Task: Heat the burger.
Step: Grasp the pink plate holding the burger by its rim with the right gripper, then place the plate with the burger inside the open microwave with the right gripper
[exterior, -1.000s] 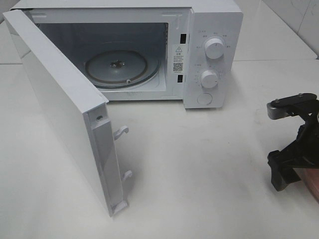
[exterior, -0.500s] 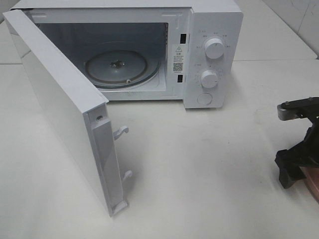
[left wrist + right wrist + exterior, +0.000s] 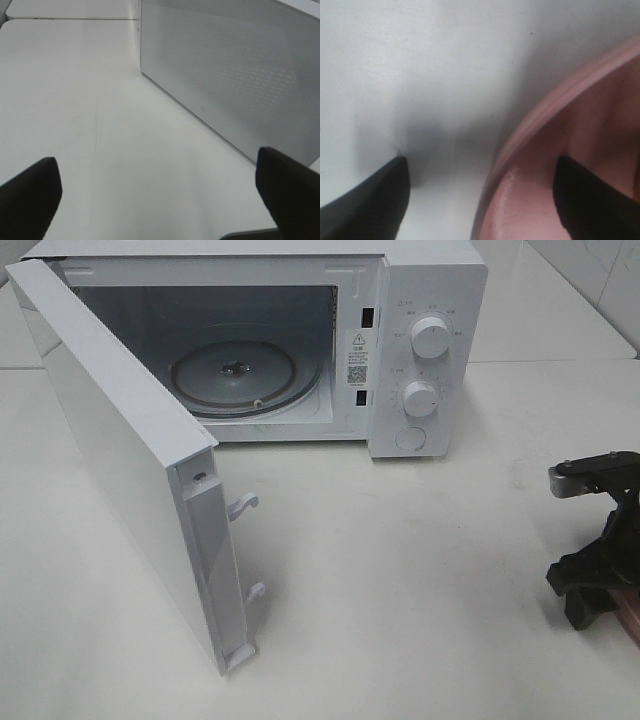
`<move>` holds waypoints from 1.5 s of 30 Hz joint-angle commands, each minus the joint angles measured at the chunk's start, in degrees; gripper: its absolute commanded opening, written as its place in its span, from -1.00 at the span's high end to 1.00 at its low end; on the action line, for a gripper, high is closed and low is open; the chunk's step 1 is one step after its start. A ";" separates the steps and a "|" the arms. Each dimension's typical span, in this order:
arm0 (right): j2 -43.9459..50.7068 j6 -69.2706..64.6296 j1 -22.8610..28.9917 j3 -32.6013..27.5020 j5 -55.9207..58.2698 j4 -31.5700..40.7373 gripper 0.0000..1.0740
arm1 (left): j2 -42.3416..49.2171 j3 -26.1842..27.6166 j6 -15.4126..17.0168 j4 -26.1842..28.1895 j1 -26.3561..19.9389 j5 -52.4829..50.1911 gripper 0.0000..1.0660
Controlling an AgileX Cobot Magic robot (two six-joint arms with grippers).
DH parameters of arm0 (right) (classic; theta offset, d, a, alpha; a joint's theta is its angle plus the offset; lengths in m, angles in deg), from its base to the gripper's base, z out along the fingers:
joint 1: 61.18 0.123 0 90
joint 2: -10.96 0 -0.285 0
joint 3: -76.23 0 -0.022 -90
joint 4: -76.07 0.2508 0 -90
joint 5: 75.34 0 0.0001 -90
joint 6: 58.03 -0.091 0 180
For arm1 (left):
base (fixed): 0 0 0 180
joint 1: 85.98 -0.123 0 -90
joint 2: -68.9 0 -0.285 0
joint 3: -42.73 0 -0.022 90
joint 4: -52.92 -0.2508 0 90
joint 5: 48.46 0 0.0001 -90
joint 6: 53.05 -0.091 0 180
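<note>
Sadly the sticker (image 3: pixel 357 357) is unreadable; left gripper (image 3: pixel 157 170) gapes empty, right gripper (image 3: pixel 481 167) gapes astride plate rim (image 3: pixel 560 95).

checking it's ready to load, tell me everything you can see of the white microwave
The white box-shaped microwave stands at the back of the white tabletop, door swung wide open to the left, two latch hooks on its free edge. Inside lies a bare round glass turntable. Its right panel carries two round knobs above a round button.
</note>
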 commanded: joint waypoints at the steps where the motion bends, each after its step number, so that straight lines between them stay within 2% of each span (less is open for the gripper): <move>1: -0.34 -0.06 -0.34 -1.43 -1.43 -0.69 -0.06 | 1.32 -0.11 0.11 -0.17 -0.11 -0.86 -0.83; 2: -0.34 -0.06 -0.34 -1.89 -2.01 -0.69 0.14 | 1.32 -0.11 0.11 -0.17 -0.11 -0.86 -0.83; 3: -0.34 -0.06 -0.34 -1.89 -2.01 -0.69 0.14 | 1.32 -0.11 0.11 -0.17 -0.11 -0.86 -0.83; 4: -0.34 -0.11 -0.34 -2.29 -2.18 -0.69 0.37 | 1.32 -0.11 0.11 -0.17 -0.11 -0.86 -0.83; 5: -0.34 -0.11 -0.34 -2.29 -2.18 -0.69 0.37 | 1.32 -0.11 0.11 -0.17 -0.11 -0.86 -0.83; 7: -0.34 -1.55 -0.34 -2.46 -1.83 -0.69 0.70 | 1.32 -0.11 0.11 -0.17 -0.11 -0.86 -0.83; 8: -0.34 -1.55 -0.34 -2.46 -1.83 -0.69 0.70 | 1.32 -0.11 0.11 -0.17 -0.11 -0.86 -0.83; 9: -0.34 -1.78 -0.34 -2.46 -1.66 -0.69 0.78 | 1.32 -0.11 0.11 -0.17 -0.11 -0.86 -0.83; 10: -0.34 -1.78 -0.34 -2.46 -0.80 -0.69 0.96 | 1.32 -0.11 0.11 -0.17 -0.11 -0.86 -0.83; 18: -0.23 -2.18 -0.06 -2.46 0.11 -1.15 1.00 | 1.32 -0.11 0.11 -0.17 -0.11 -0.86 -0.83; 26: -0.17 -11.75 5.84 -2.46 3.50 -9.40 1.00 | 1.32 -0.11 0.11 -0.17 -0.11 -0.86 -0.83; 31: -0.17 -21.37 11.12 -2.46 7.62 -18.28 1.00 | 1.32 -0.11 0.11 -0.17 -0.11 -0.86 -0.83; 36: -0.17 -26.76 15.18 -2.46 10.89 -23.66 1.00 | 1.32 -0.11 0.11 -0.17 -0.11 -0.86 -0.83; 42: 0.80 -27.73 17.76 -2.46 12.83 -24.52 1.00 | 1.32 -0.11 0.11 -0.17 -0.11 -0.86 -0.83; 45: 4.70 -27.33 18.45 -2.46 14.27 -24.92 1.00 | 1.32 -0.11 0.11 -0.17 -0.11 -0.86 -0.83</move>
